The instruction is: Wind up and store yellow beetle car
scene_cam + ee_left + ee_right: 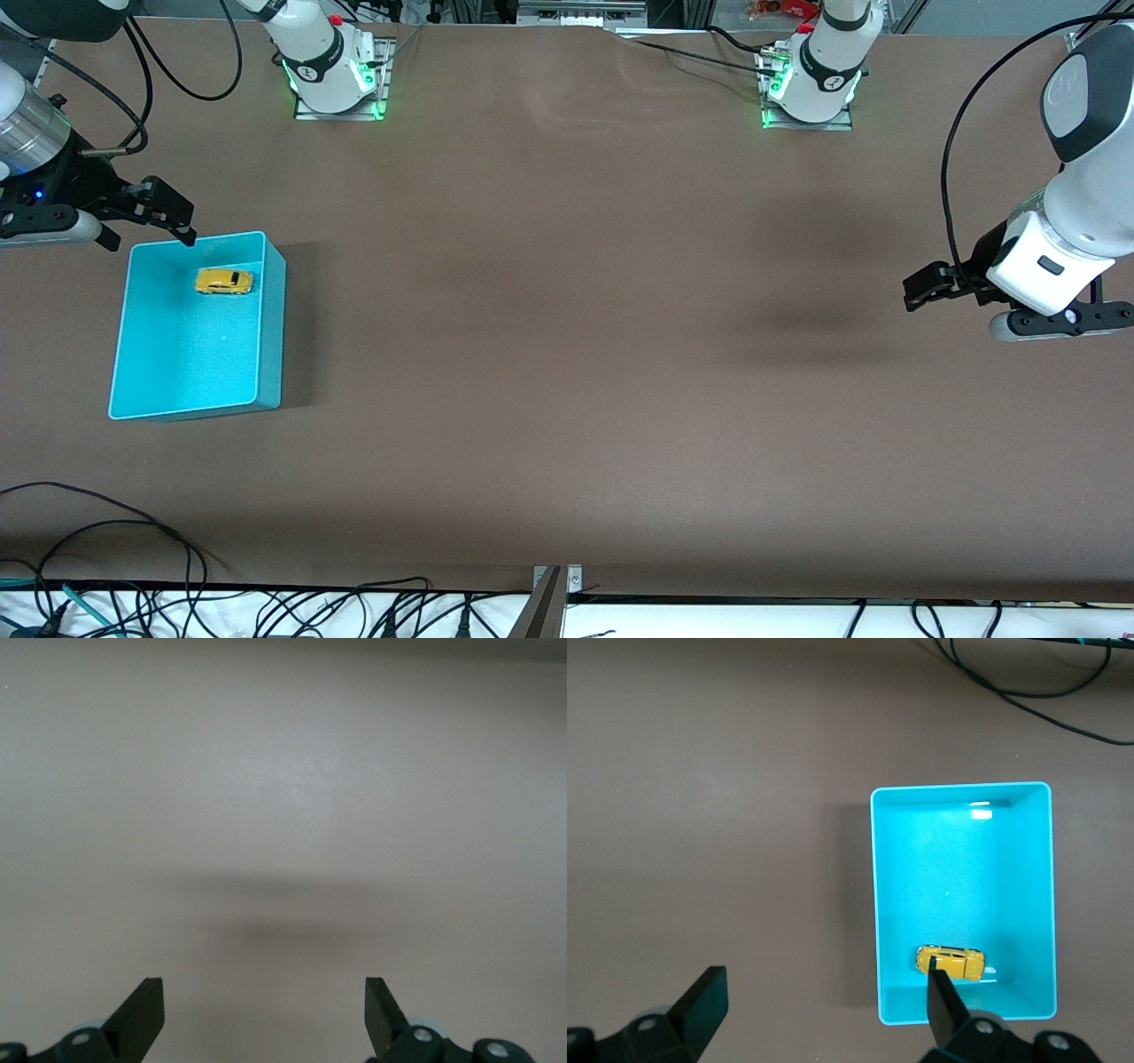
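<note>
Right gripper [164, 217] and left gripper [921, 291] gape wide, holding nothing.

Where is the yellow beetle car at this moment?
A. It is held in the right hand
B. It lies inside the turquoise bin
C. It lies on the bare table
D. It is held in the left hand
B: the yellow beetle car rests on the floor of the turquoise bin, and both hands are open and hold nothing.

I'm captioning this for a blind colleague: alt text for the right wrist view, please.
A yellow beetle car lies inside a turquoise bin on a brown table, seen from above past the open, empty right gripper. Dark cables cross one corner.
</note>
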`<state>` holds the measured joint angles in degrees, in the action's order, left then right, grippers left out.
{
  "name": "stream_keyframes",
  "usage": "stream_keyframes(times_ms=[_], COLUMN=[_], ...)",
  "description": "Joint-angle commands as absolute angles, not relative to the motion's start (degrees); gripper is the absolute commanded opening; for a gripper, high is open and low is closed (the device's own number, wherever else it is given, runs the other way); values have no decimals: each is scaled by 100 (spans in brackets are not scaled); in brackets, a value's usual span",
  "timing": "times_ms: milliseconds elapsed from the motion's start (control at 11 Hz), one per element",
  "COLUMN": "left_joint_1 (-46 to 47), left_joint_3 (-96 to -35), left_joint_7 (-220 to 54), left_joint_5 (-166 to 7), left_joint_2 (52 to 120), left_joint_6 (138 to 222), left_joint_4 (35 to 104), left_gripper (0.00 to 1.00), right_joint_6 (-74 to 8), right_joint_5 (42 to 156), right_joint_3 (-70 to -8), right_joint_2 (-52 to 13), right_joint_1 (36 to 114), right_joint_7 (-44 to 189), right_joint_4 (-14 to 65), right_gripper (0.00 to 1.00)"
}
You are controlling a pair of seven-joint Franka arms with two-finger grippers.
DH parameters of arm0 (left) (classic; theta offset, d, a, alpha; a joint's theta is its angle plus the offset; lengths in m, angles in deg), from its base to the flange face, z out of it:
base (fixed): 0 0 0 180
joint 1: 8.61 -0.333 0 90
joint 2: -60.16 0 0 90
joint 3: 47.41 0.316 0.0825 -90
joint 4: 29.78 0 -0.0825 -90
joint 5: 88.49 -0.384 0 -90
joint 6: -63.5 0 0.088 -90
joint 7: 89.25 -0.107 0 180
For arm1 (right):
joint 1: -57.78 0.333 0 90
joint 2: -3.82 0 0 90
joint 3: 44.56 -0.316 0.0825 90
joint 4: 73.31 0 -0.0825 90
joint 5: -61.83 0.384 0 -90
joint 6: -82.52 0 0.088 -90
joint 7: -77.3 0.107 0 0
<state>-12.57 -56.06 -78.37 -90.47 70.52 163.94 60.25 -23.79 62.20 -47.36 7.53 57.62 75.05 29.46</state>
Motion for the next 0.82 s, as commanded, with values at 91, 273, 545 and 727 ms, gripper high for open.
stream_keyframes(times_ms=[91,273,545,727], left_joint_1=[-1257,-1257,-1257,-1257], left_joint_3=[-5655,-5664,-5664,-5664], left_joint_7=[-7967,-7967,-7967,-7967], left_joint_5=[-8946,-8946,-8946,-8954], left_joint_2=[7061,7061,7061,7070], left_joint_6=[16291,16291,16291,16291], left_joint_4=[5908,5908,5908,5908], left_gripper=[100,100,100,100], right_joint_6=[-2233,-1997,-1917,-1864], right_joint_5=[6174,6104,6033,6025], right_joint_3=[-4605,-4605,-4359,-4350], right_joint_2=[654,680,680,680], right_joint_1=[5804,5813,5804,5804], right_joint_7=[7475,7484,7475,7484], right_joint_4=[2566,2504,2223,2196], right_gripper=[100,100,100,100])
